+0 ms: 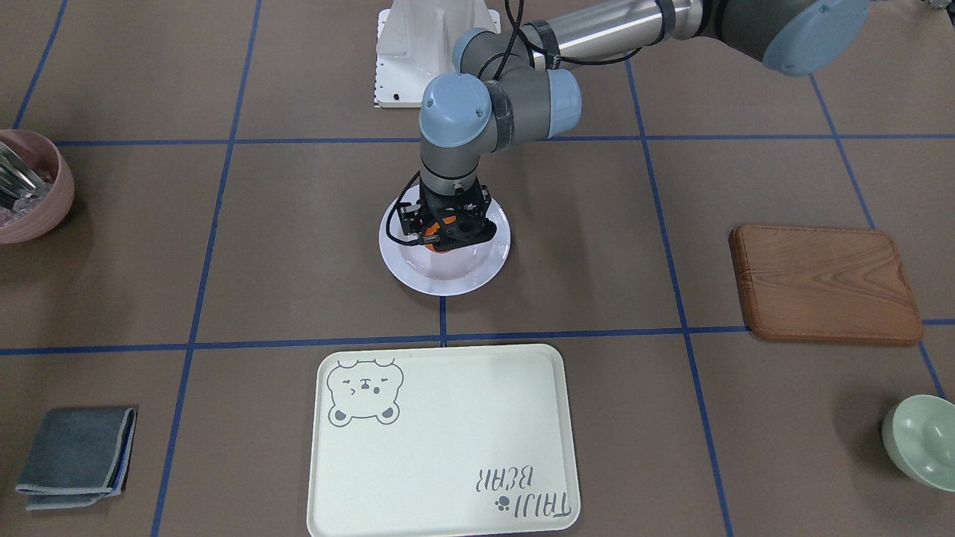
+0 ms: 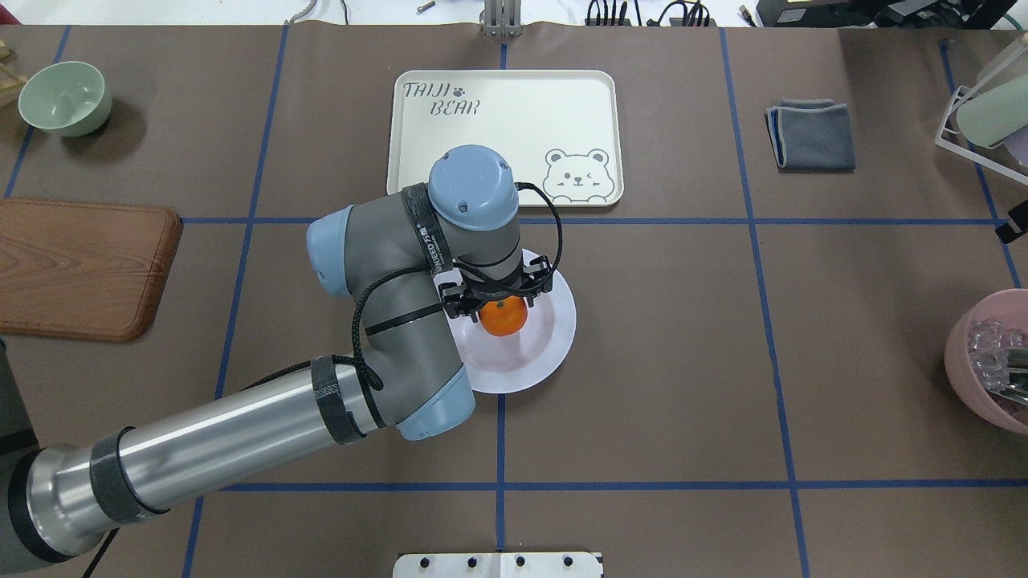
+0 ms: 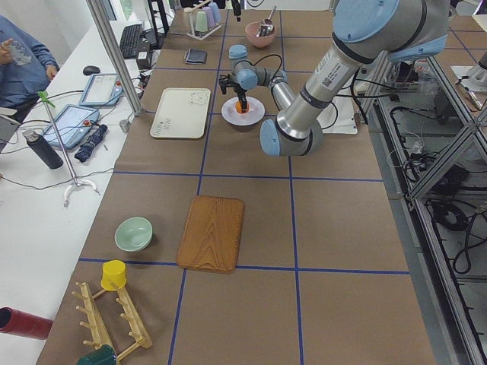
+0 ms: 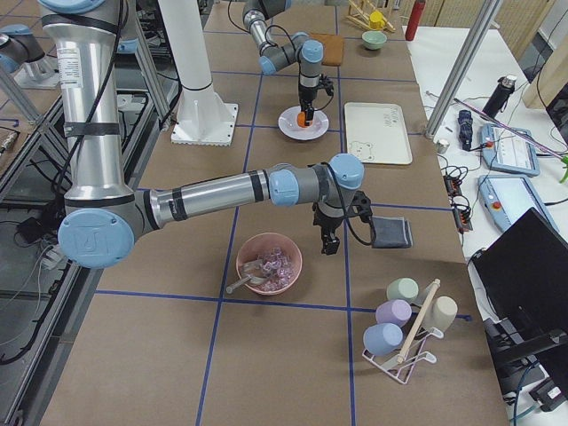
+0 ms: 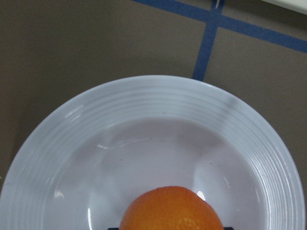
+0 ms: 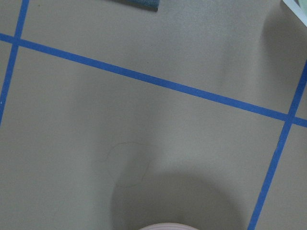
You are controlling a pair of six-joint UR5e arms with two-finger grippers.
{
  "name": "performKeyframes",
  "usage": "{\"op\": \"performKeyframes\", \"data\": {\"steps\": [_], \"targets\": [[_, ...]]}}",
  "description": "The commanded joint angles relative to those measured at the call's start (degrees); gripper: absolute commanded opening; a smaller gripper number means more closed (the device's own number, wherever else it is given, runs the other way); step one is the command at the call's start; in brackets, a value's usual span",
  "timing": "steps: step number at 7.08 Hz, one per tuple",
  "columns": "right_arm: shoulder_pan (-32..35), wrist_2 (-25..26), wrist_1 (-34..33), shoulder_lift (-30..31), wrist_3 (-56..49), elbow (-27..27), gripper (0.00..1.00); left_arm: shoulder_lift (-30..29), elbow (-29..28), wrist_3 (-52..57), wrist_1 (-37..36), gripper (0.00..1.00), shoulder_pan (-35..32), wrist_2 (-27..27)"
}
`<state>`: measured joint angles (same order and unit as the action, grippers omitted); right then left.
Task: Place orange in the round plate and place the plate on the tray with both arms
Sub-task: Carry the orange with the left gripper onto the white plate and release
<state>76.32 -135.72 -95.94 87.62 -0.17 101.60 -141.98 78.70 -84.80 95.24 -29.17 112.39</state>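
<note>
The orange (image 2: pixel 503 315) sits in the basin of the white round plate (image 2: pixel 554 337), mid-table. My left gripper (image 1: pixel 448 231) points straight down and is opening around the orange (image 1: pixel 445 224). In the left wrist view the orange (image 5: pixel 171 211) fills the bottom edge above the ribbed plate (image 5: pixel 144 139). The cream tray (image 2: pixel 506 136) with the bear drawing lies bare just beyond the plate. My right gripper (image 4: pixel 327 241) hovers over bare table between the pink bowl and the grey cloth; it is open.
A brown wooden board (image 2: pixel 80 269) and a pale green bowl (image 2: pixel 64 98) lie on the left side. On the right are a pink bowl (image 2: pixel 992 361) with utensils, a folded grey cloth (image 2: pixel 811 136) and a cup rack (image 2: pixel 984 112).
</note>
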Motion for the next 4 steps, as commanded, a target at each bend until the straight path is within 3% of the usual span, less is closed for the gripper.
{"op": "performKeyframes", "data": {"steps": [1, 2, 4], "targets": [[-1.0, -0.4, 0.1, -1.6, 4.4, 0.2, 1.0, 1.3, 0.9, 0.2, 1.5, 0.99, -0.1, -1.5], [-2.3, -0.8, 0.1, -3.4, 9.7, 1.0, 1.0, 1.9, 2.5, 0.3, 1.7, 0.99, -1.1, -1.0], [-8.3, -0.8, 0.8, -7.9, 23.2, 1.6, 1.0, 12.1, 14.1, 5.4, 1.3, 0.99, -5.4, 3.4]]}}
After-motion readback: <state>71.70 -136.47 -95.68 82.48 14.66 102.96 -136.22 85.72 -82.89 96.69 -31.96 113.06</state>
